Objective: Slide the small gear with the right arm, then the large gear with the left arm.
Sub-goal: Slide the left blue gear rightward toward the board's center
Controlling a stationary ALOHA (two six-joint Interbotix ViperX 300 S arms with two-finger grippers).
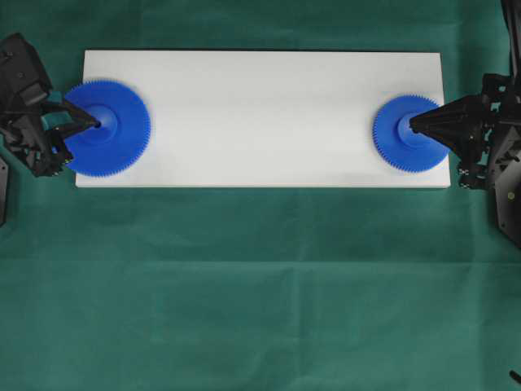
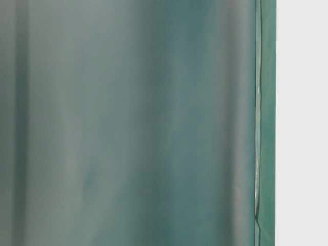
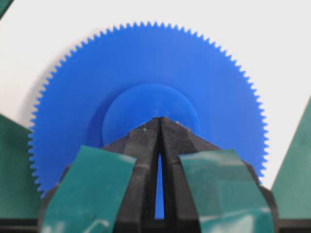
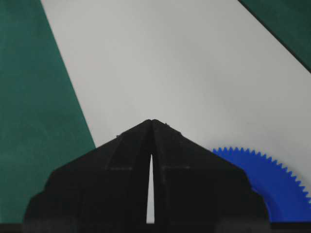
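Closed to a point, my right gripper (image 1: 413, 125) was raised off the small gear (image 1: 409, 133), which lay at the right end of the white board (image 1: 260, 114). My left gripper (image 1: 94, 125), fingertips also together, rested on the large gear (image 1: 106, 127) at the board's left end. For a clean slide, I judged steady downward pressure and a straight, slow push best. Green cloth (image 1: 260, 285) covered the table around the board.

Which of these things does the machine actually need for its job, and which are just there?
Needed:
small blue plastic toothed gear
large blue plastic toothed gear
right black hand, shut
left black hand, shut

Just there:
white flat board, under both gears
green cloth
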